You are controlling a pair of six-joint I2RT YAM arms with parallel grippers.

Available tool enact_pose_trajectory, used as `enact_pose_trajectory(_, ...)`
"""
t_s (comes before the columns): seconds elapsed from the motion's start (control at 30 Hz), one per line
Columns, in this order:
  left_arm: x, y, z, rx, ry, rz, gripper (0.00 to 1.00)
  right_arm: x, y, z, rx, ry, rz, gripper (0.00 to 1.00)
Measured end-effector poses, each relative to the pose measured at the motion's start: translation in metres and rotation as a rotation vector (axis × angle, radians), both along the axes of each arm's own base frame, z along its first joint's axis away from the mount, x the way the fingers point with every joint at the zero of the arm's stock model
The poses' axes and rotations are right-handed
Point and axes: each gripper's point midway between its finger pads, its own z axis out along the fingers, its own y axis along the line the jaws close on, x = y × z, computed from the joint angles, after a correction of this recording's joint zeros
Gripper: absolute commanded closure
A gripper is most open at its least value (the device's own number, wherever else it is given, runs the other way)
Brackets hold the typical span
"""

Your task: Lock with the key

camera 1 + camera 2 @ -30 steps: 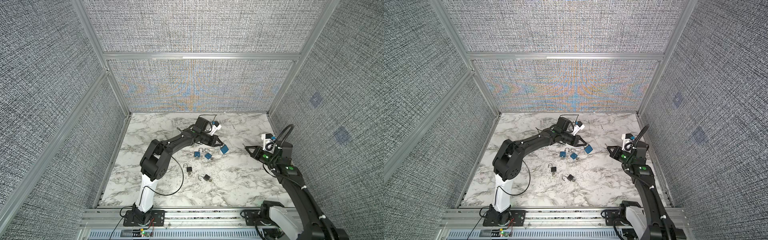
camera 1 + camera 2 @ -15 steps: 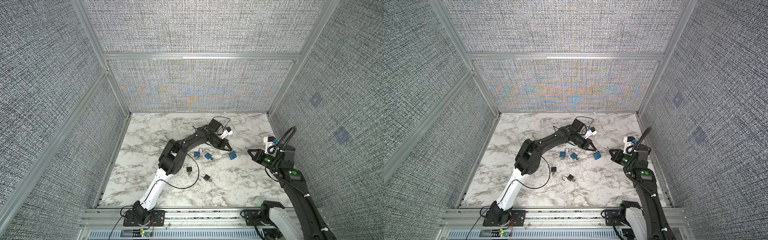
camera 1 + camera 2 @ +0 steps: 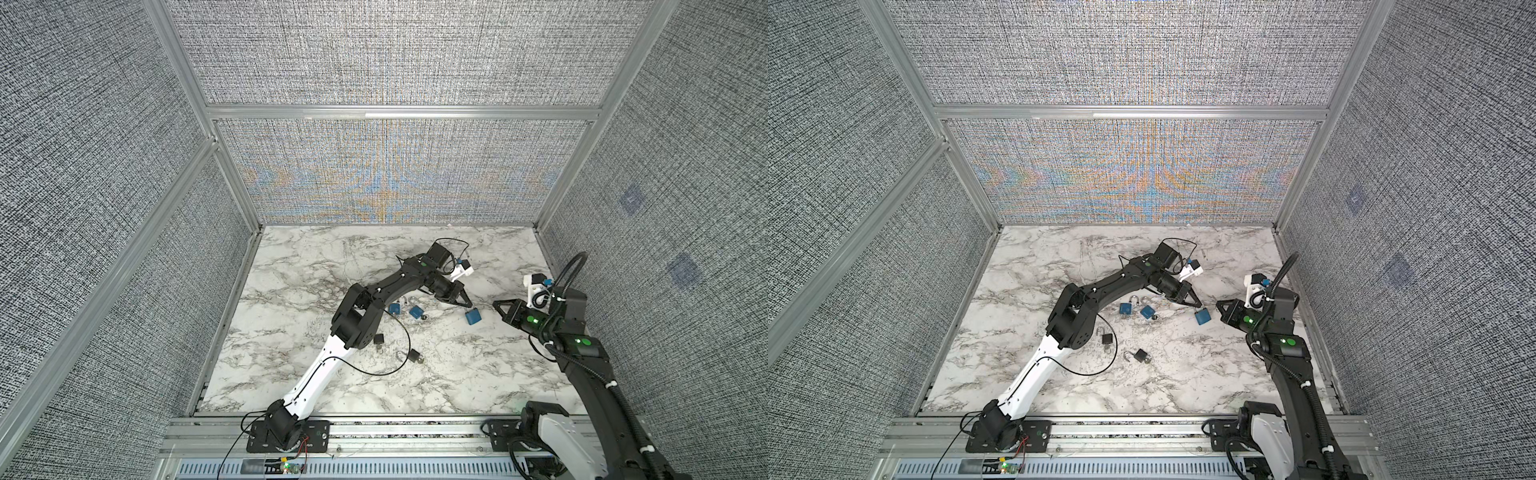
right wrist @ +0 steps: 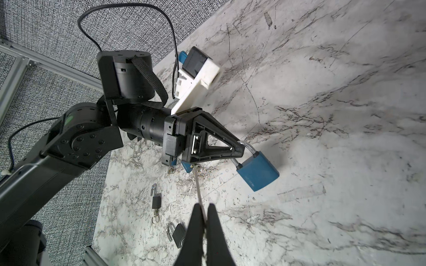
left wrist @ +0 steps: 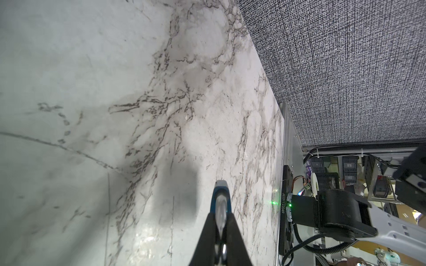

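My left gripper (image 3: 467, 305) (image 3: 1200, 306) (image 4: 241, 149) is shut on the silver shackle of a blue padlock (image 3: 473, 316) (image 3: 1203, 318) (image 4: 258, 172), which hangs tilted just above the marble table (image 3: 436, 374). In the left wrist view the padlock (image 5: 219, 193) shows edge-on beyond the gripper (image 5: 221, 216). My right gripper (image 3: 496, 304) (image 3: 1219, 307) (image 4: 204, 214) is shut on a thin silver key (image 4: 198, 188). The key's blade sticks out past the fingertips. This gripper sits a short gap to the right of the padlock, pointing at it.
Two more blue padlocks (image 3: 395, 308) (image 3: 415, 311) lie left of the held one. Two black padlocks (image 3: 379, 338) (image 3: 413, 355) with open shackles lie nearer the front, also seen in the right wrist view (image 4: 156, 201) (image 4: 178, 232). A black cable (image 3: 399, 365) loops over the table.
My left arm has stretched out and carried the blue padlock to the right and slightly forward, close to the right gripper. The right gripper has barely shifted.
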Motion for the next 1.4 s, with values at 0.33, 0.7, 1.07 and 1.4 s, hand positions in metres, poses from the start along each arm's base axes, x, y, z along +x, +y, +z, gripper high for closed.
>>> enact_pose_trajectory(0.33, 0.001, -0.003, -0.015, 0.015, 0.050, 0.017, 0.98, 0.004, 0.005, -0.006, 0.025, 0.000, 0.025, 1.00)
enact_pose_trajectory(0.7, 0.018, -0.004, -0.015, -0.002, 0.042, 0.067, 0.68, 0.012, 0.005, -0.027, 0.059, 0.061, 0.018, 1.00)
enact_pose_trajectory(1.07, 0.049, 0.017, -0.009, -0.003, 0.010, 0.177, 0.67, 0.025, -0.006, -0.051, 0.022, 0.121, -0.043, 1.00)
enact_pose_trajectory(1.4, 0.035, 0.065, 0.076, -0.129, -0.180, 0.286, 0.67, 0.038, -0.023, -0.088, -0.078, 0.223, -0.081, 1.00)
